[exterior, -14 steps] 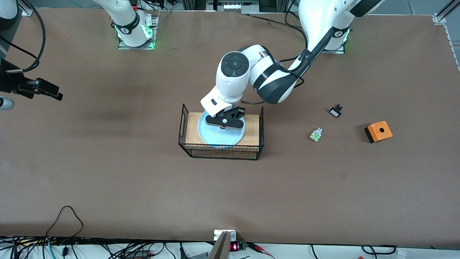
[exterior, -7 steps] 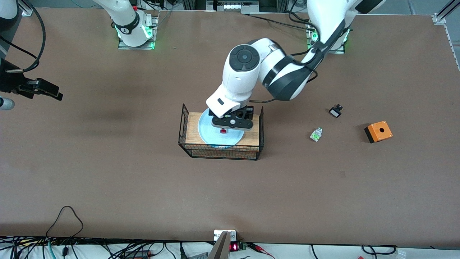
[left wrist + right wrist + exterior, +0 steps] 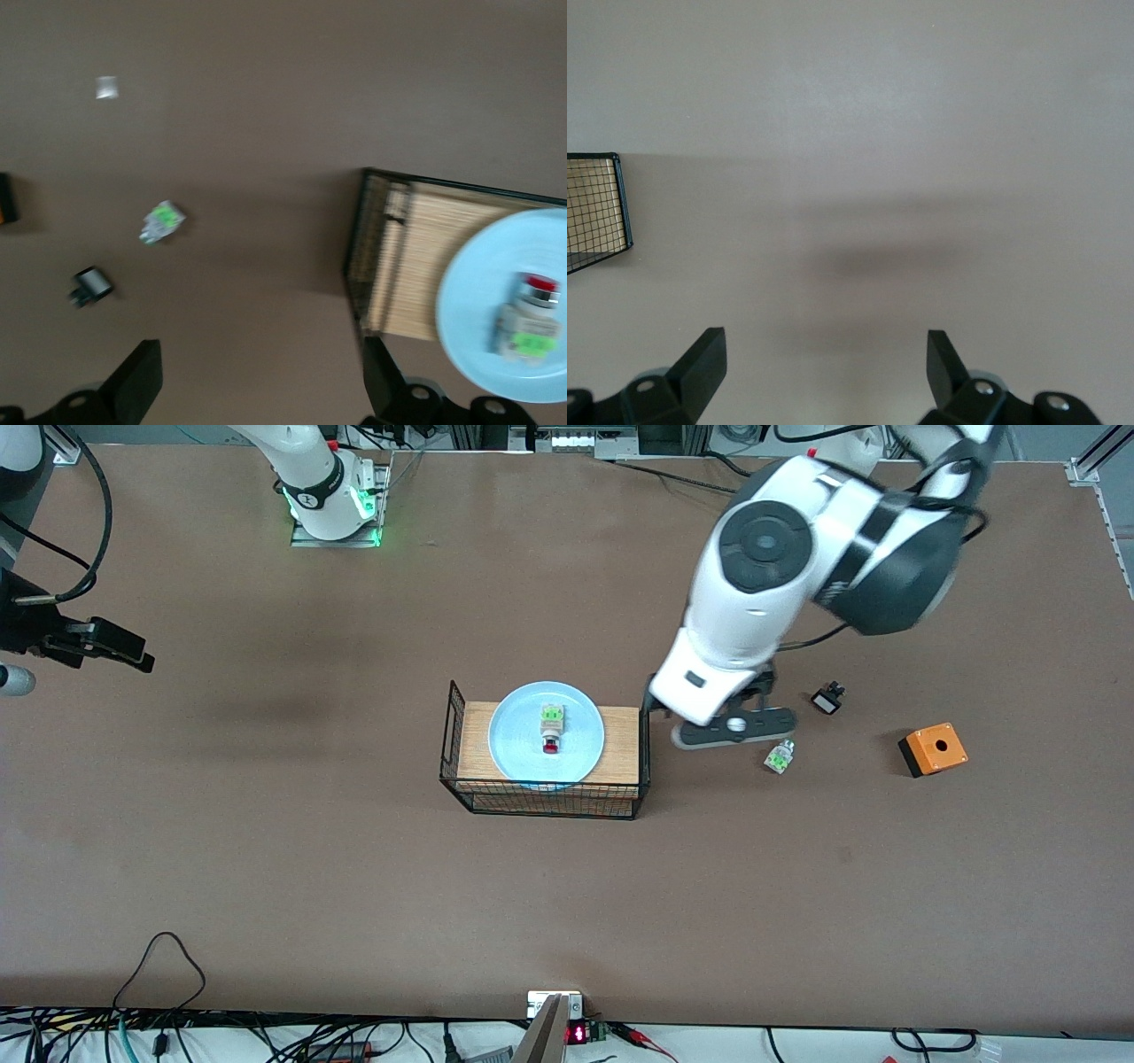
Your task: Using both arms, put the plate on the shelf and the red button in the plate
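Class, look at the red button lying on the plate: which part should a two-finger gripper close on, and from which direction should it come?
Grip the white body of the red button across its narrow width, between green label and red cap, coming straight down. It lies flat and alone on the shallow plate, its long axis pointing toward the front camera, so its long sides are probably free for fingers. The open left gripper hangs over bare table beside the basket.

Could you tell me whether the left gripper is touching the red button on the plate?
Apart. In the front view the left gripper hangs over bare table, while the red button lies on the plate.
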Available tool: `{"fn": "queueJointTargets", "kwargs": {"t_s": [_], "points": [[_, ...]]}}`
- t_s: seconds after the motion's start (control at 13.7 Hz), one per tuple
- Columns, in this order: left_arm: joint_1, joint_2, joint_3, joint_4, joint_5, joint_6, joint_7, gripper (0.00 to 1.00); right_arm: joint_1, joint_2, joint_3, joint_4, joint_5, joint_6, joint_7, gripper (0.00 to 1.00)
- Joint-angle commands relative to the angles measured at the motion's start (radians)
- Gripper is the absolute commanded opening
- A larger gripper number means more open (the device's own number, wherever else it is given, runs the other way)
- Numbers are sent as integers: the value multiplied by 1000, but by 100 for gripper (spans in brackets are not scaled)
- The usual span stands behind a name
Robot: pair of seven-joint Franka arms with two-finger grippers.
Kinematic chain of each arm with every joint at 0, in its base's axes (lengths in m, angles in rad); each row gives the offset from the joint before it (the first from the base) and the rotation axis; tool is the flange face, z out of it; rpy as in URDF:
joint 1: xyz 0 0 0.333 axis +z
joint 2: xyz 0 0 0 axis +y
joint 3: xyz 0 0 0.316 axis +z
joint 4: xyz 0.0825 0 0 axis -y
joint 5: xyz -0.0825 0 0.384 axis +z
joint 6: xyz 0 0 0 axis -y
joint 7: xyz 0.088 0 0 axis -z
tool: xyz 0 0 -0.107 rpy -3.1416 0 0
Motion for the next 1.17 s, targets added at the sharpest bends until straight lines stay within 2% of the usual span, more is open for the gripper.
{"fn": "queueJointTargets", "kwargs": {"t_s": [0.0, 0.15, 0.37, 0.51, 0.66, 0.73, 0.88, 1.1], "points": [[79, -41, -7, -12, -18, -76, 134, 100, 10, -13, 1, 1, -5, -4, -7, 100], [109, -79, 22, -32, -34, -76, 283, 100, 10, -13, 1, 2, -5, -4, -7, 100], [119, -232, 219, -193, -189, -36, 461, 100, 10, -16, 1, 1, -3, -6, -7, 100], [114, -307, 325, -302, -232, 17, 576, 100, 10, -18, 1, 1, -3, -6, -7, 100], [119, -407, 376, -435, -232, 108, 642, 100, 10, -16, 1, 1, -5, -6, -6, 100], [119, -433, 402, -468, -231, 141, 647, 100, 10, -16, 1, 1, -3, -6, -6, 100], [119, -446, 436, -483, -228, 145, 653, 100, 10, -16, 1, 1, -3, -6, -7, 100], [122, -470, 439, -517, -225, 149, 727, 100, 10, -16, 1, 1, -5, -14, -6, 100]]}}
